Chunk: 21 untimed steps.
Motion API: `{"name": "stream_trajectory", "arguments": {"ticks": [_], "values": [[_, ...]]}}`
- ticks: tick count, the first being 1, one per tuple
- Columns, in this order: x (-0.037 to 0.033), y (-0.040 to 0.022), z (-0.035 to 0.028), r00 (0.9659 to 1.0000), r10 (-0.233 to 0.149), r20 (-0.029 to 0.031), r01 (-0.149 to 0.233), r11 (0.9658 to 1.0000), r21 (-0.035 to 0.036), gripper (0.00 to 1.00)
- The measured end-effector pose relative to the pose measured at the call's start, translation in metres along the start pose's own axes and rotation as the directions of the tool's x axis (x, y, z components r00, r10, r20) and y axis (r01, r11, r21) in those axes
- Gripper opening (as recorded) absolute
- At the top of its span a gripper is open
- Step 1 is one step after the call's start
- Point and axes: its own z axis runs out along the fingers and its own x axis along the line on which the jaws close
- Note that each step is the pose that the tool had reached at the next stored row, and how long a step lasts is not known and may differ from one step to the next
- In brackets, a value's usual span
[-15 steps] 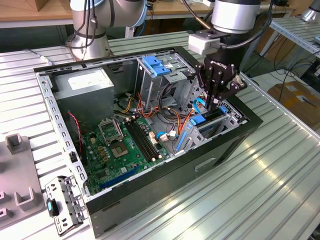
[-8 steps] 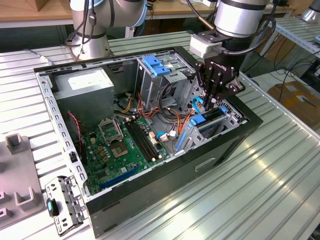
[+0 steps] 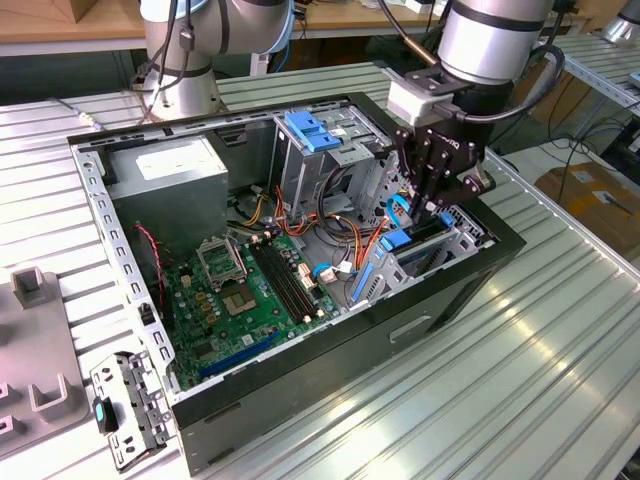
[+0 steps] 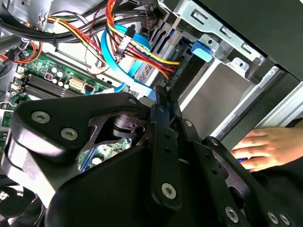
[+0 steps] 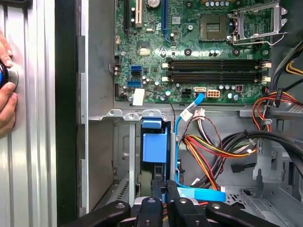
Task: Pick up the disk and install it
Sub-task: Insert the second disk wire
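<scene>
The claw (image 3: 437,205), right of centre in the exterior view, seems pressed together over the drive bay (image 3: 440,245). There the disk (image 5: 155,146) sits slotted on edge.

The disk (image 5: 155,147) stands on edge in the drive bay, its blue side rail facing out, just beyond the tips of the claw (image 5: 165,188) and almost touching them.

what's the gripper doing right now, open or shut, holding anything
Gripper: down in the drive bay at the case's front corner; fingers look closed together, but whether they grip the disk cannot be told.
</scene>
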Motion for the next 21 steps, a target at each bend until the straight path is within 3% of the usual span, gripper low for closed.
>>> {"name": "stream_trajectory", "arguments": {"ticks": [2,10,17,21], "values": [[0.0010,-0.0012,0.0007,1.0000,0.001,0.0059,-0.001,1.0000,-0.0002,0.16],[0.0017,-0.0030,0.0026,0.9998,0.005,0.0198,-0.005,1.0000,-0.0005,0.16],[0.0030,-0.0038,0.0057,0.9993,0.007,0.0367,-0.007,1.0000,-0.0008,0.16],[0.0032,-0.0039,0.0055,0.9992,0.007,0.0397,-0.007,1.0000,-0.0008,0.16]]}}
